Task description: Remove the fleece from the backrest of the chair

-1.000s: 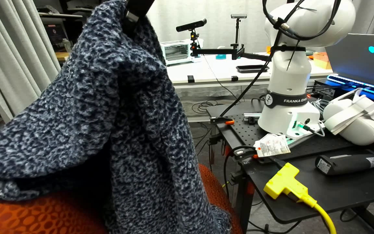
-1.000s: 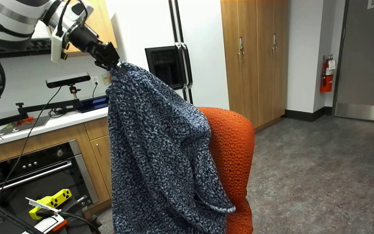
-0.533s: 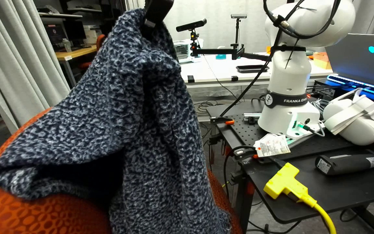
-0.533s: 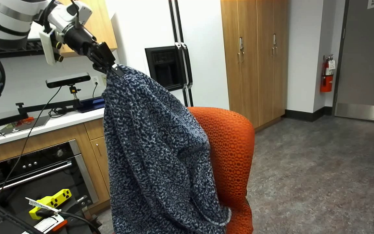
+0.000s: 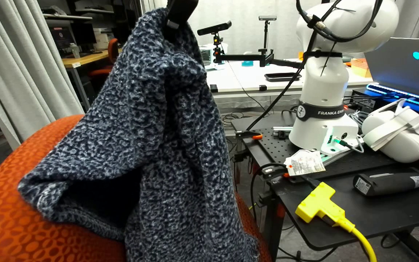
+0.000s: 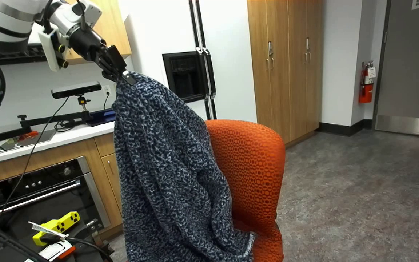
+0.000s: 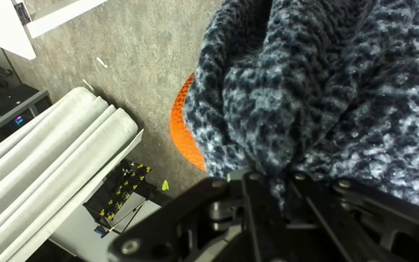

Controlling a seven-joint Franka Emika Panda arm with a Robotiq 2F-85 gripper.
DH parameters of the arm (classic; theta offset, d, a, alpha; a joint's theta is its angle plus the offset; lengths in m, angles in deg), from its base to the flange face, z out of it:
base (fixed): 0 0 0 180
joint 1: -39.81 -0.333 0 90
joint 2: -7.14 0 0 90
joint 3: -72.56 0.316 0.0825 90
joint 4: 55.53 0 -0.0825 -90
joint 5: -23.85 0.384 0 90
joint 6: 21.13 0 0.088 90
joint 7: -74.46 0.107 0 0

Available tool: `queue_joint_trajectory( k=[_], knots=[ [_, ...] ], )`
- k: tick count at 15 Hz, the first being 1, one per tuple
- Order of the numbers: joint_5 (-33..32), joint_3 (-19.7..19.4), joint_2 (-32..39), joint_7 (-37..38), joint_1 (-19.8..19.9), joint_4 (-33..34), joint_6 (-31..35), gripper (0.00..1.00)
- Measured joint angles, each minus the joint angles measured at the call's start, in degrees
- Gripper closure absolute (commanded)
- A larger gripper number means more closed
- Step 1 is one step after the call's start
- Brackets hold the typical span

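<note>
The fleece is dark blue-grey and nubbly. It shows in both exterior views (image 5: 151, 120) (image 6: 166, 163) and fills much of the wrist view (image 7: 286, 91). My gripper (image 6: 127, 78) is shut on a pinched upper part of it, which forms a raised peak; the grip shows in the wrist view (image 7: 276, 176). The fingertips are partly buried in the fabric. The orange patterned chair (image 6: 253, 156) stands beneath. The fleece drapes down from the gripper and its lower part rests against the chair (image 5: 38, 156). A fold gapes open over the orange backrest. The fleece's bottom is out of frame.
A black desk (image 5: 373, 214) with the robot base, a yellow power block (image 5: 320, 205) and a white headset (image 5: 398, 131) stands beside the chair. A camera (image 6: 76, 90) on an arm and a counter with an oven (image 6: 42, 189) lie behind.
My gripper has pulled the fleece toward the robot base's side. The fleece's edge has slid along the backrest, so more orange shows. The gripper has stayed shut on the fabric.
</note>
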Motion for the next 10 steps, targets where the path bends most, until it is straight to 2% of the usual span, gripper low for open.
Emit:
queue_joint_trajectory(
  k=[1, 2, 5, 10],
  knots=[
    [0.31, -0.48, 0.0, 0.0, -0.6, 0.0, 0.11, 0.65],
    [0.61, -1.1, 0.02, -0.01, -1.36, -0.01, 0.49, 0.64],
    [0.98, -4.25, 0.43, -1.75, -3.04, -0.03, 4.22, 0.43],
    [0.43, -16.66, 8.67, -17.12, 1.87, 5.62, 16.41, 0.05]
  ],
)
